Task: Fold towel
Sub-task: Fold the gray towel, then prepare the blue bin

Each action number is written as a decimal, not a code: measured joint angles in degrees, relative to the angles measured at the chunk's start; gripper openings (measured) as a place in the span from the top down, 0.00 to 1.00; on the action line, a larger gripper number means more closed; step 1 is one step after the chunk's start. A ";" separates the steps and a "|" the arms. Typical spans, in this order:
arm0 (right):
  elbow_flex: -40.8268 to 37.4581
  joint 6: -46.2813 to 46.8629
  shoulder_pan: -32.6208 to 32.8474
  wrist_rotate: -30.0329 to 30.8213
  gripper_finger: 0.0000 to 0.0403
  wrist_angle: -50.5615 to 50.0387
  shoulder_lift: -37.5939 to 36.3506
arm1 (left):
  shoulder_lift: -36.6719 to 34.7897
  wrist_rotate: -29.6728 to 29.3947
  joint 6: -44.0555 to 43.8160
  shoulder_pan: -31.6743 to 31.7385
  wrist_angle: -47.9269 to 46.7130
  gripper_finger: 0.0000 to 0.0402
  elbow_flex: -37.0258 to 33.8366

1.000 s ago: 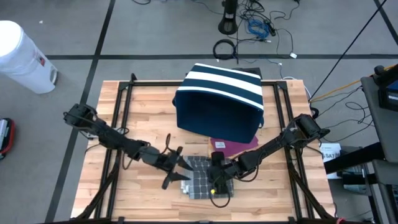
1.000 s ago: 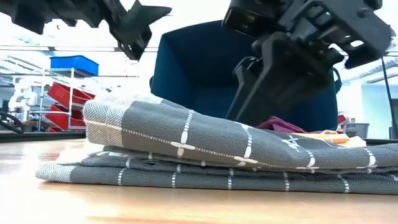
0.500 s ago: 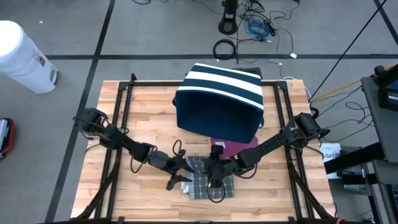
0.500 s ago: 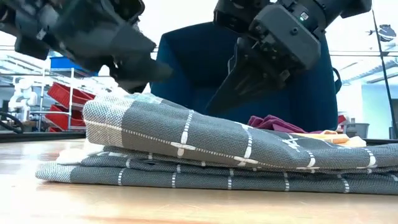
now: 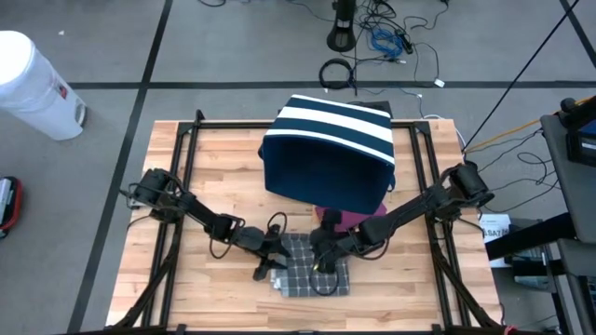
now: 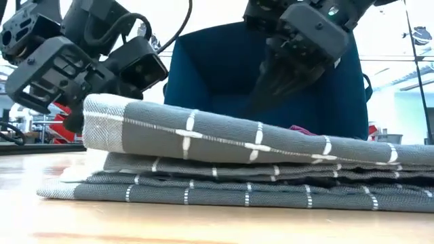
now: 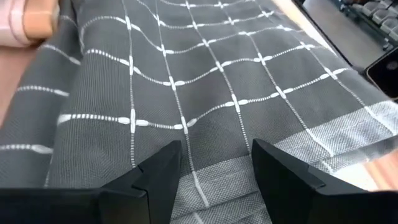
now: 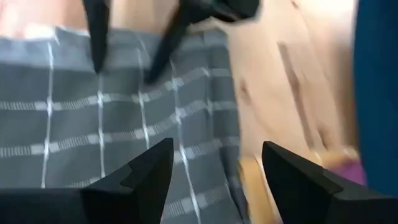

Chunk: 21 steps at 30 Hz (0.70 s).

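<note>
Grey checked towel (image 5: 312, 273) lies folded in layers near the front edge of the tabletop (image 5: 223, 167), just in front of the striped navy bin (image 5: 328, 149).

Left end effector (image 5: 273, 259) hangs over the towel's left edge, fingers wide, holding nothing. Right end effector (image 5: 322, 263) hangs over its middle, also wide and empty. Probably placed to press or square the fold.

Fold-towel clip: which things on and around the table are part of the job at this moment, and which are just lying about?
In the job:
- grey checked towel, folded in layers
- left gripper, open over the towel's left edge
- right gripper, open over the towel

Lying about:
- navy striped bag
- maroon cloth beside the bag
- white bin on the floor
</note>
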 joint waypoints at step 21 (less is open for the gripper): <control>0.00 19.21 4.57 15.26 0.42 -36.93 -17.69 | -11.00 5.51 3.29 -1.38 -2.90 0.49 -0.07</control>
